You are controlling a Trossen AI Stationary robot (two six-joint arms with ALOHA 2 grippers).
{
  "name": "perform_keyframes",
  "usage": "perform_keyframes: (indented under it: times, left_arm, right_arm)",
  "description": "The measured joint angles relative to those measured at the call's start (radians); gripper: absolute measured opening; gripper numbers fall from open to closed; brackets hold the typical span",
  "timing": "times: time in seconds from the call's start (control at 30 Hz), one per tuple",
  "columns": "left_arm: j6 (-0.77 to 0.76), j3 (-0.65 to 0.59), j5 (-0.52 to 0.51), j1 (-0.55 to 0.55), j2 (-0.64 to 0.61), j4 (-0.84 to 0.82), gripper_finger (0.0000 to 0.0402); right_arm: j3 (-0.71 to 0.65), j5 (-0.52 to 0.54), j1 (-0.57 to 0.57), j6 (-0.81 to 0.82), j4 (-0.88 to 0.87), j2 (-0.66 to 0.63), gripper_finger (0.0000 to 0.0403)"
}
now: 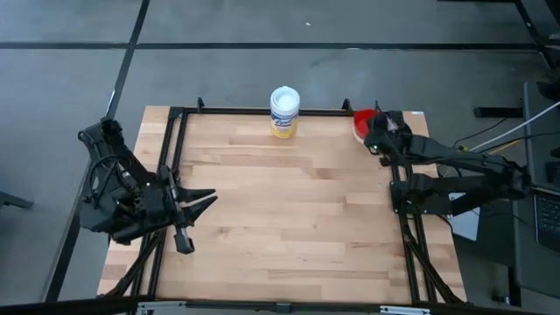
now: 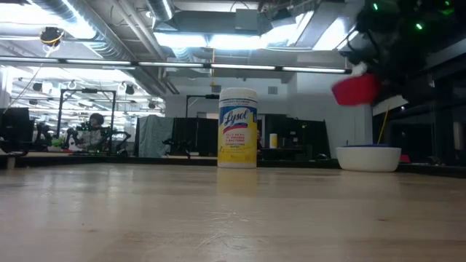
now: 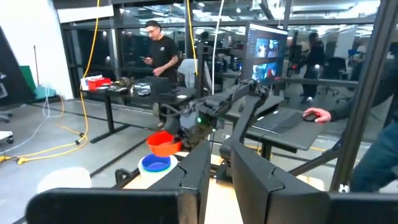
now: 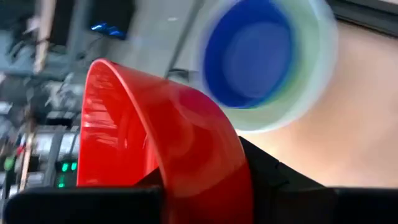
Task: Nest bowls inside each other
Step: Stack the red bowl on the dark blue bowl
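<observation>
A red bowl (image 2: 355,89) hangs tilted in the air at the table's far right corner, with my right gripper (image 1: 378,131) shut on it. Just below and beside it, a stack of nested bowls (image 2: 368,157) stands with its base on the table. Its outer bowl is white, and a blue bowl (image 4: 249,53) lies innermost with a greenish ring around it. In the high view the red bowl hides most of this stack. My left gripper (image 1: 210,198) hovers over the table's left side, pointing level toward the right. A narrow gap shows between its fingers (image 3: 219,177), with nothing in it. My right gripper holds the red bowl by its wall at the rim (image 4: 217,168). One finger is outside the bowl (image 4: 273,180) and the other is on the inner side. The fingers slant downward. The bowl is lifted clear and tipped onto its side above the stack.
A white canister with a yellow-blue label (image 1: 284,111) stands upright at the middle of the far edge. Black frame rails (image 1: 171,149) run along the table's edges. People stand and sit at desks beyond the table in the left wrist view.
</observation>
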Motion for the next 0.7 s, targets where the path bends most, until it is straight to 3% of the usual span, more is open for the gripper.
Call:
perform_keyframes:
  times: [0.1,0.27,0.7]
  left_arm:
    - [-0.001,0.0,-0.001,0.001,0.0,0.003,0.006]
    - [-0.009,0.0,-0.007,0.001,-0.001,0.007,0.006]
    - [-0.003,-0.001,-0.083,0.004,-0.004,0.045,0.006]
  right_arm:
    - [-0.084,-0.036,-0.024,0.136,0.015,-0.036,0.0087]
    - [-0.131,-0.056,-0.125,0.141,0.119,-0.026,0.0087]
    - [-0.131,-0.209,-0.389,0.079,0.122,0.042,0.0087]
